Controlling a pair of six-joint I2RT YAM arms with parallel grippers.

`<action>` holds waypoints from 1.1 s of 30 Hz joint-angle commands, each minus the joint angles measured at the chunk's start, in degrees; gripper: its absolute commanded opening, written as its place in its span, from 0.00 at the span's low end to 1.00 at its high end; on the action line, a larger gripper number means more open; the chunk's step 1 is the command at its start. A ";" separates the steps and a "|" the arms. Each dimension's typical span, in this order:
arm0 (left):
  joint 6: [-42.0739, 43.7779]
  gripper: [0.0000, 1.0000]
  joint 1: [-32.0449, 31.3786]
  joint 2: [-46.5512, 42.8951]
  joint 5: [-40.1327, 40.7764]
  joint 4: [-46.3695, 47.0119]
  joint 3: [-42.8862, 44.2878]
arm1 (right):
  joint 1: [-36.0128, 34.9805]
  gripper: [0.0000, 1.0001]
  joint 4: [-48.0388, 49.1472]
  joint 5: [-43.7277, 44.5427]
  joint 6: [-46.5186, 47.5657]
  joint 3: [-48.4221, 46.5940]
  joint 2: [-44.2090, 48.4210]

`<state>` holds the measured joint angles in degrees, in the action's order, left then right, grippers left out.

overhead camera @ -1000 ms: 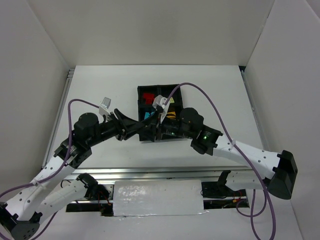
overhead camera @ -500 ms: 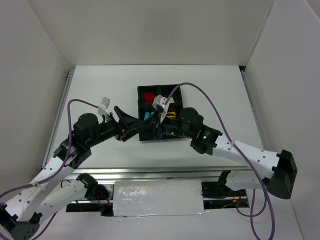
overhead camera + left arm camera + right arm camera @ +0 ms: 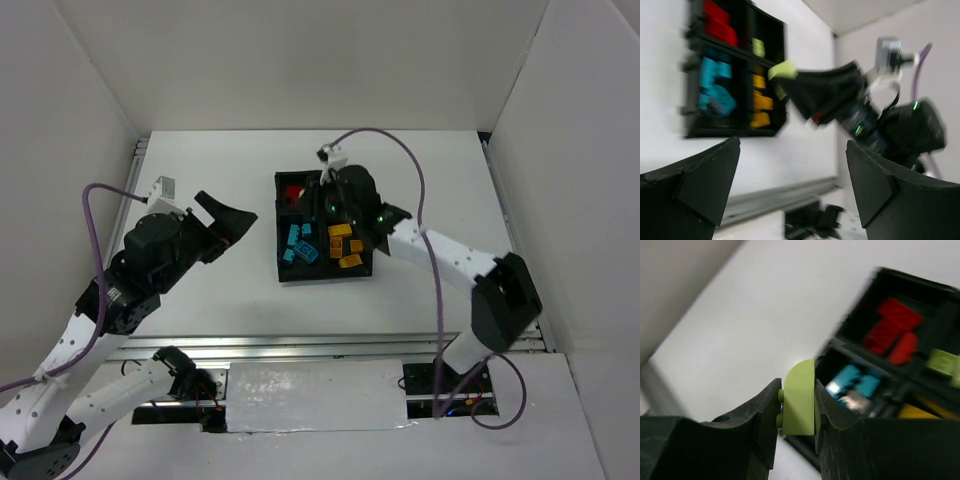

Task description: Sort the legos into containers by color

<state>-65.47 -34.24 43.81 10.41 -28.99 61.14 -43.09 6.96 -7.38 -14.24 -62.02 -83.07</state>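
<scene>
The black tray (image 3: 324, 279) holds red legos (image 3: 293, 191) in its far-left compartment, cyan ones (image 3: 298, 245) near-left and orange ones (image 3: 345, 246) near-right. My right gripper (image 3: 318, 196) hangs over the tray's far-left part, shut on a pale lime brick (image 3: 799, 401). Its wrist view shows the red legos (image 3: 892, 328), cyan legos (image 3: 856, 382) and two lime bricks (image 3: 943, 360) lying in the tray below. My left gripper (image 3: 228, 214) is open, holds nothing and sits well left of the tray. From its wrist view the held lime brick (image 3: 783, 70) shows above the tray (image 3: 730, 133).
White walls close in the table on the left, back and right. A metal rail (image 3: 300, 346) runs along the near edge by the arm bases. The right arm's purple cable (image 3: 400, 160) arcs over the table behind the tray.
My left gripper opened and drew back leftward from the tray's near-left corner. The right arm swung from the tray's near side to its far-left part, carrying the lime brick.
</scene>
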 commanded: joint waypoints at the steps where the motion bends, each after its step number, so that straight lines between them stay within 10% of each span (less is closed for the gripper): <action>1: 10.77 0.99 -0.13 -0.21 13.22 -10.19 3.36 | 7.92 0.00 -11.68 14.39 -8.33 -11.87 -11.88; 12: 27.15 1.00 0.05 -10.41 26.14 -14.78 -7.35 | 15.14 0.16 -33.23 26.98 -6.85 -47.13 -38.64; 14: 27.68 1.00 0.05 -10.85 25.19 -14.17 -8.93 | 15.40 0.33 -33.51 26.62 -7.03 -48.28 -39.27; 15: 28.72 0.99 -0.04 -10.85 23.35 -13.64 -9.11 | 15.58 0.67 -33.50 27.15 -7.29 -48.37 -39.28; 18: 29.44 1.00 0.05 -10.24 22.37 -12.32 -9.20 | 15.67 0.99 -33.59 26.72 -7.29 -48.46 -38.32; 25: 25.84 0.99 0.05 -6.90 28.41 -16.09 -7.63 | 15.49 1.00 -36.48 25.40 -7.90 -44.34 -28.05; 33: 19.50 0.99 0.93 -0.93 37.75 -23.83 0.10 | 15.14 1.00 -38.33 24.42 -8.87 -13.97 13.33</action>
<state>-43.90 -33.89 42.22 43.20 -51.22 57.34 -27.86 -30.04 16.01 -22.20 -82.48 -84.09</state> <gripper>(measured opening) 0.994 0.994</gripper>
